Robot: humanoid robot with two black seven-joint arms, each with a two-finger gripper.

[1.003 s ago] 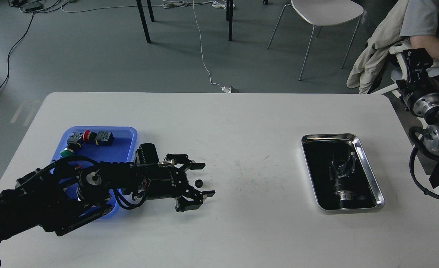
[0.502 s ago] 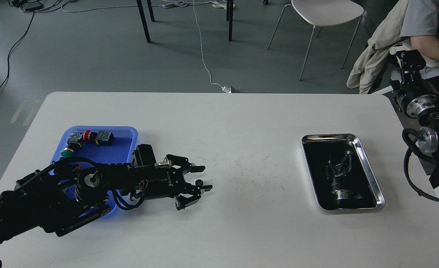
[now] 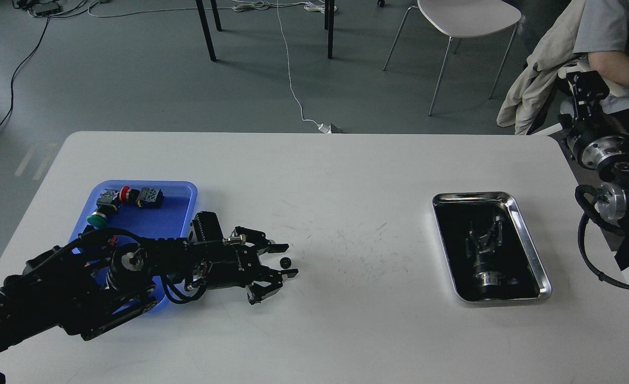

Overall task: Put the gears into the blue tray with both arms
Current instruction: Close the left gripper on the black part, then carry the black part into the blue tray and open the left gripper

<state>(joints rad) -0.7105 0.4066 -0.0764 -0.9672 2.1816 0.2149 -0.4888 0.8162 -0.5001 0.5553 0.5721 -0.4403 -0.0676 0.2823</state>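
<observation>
The left gripper (image 3: 284, 260) is lying low over the white table (image 3: 346, 176), just right of the blue tray (image 3: 184, 191), and its two fingers are standing apart with a small black gear (image 3: 285, 262) sitting between them. Whether either finger is touching the gear cannot be told from this view. The step in hand looks like the grasp of that gear: the jaws are bracketing it but are not yet closed on it. The next move would call for closing squarely on so small a wheel without flicking it away, then lifting and carrying it left over the low rim of the tray, clear of the push-buttons (image 3: 127, 198) lying in the tray's far corner. No gear is showing inside the tray, though the arm is hiding its near part. The right arm (image 3: 605, 160) is hanging at the right edge, off the table; the right gripper (image 3: 584, 85) is seen small and dark, so its state cannot be told. A steel tray (image 3: 527, 234) is sitting well apart to the right, mirroring that arm in its dark floor. There is a pale mark on the left gripper's body, too small to read; no other writing is legible.
</observation>
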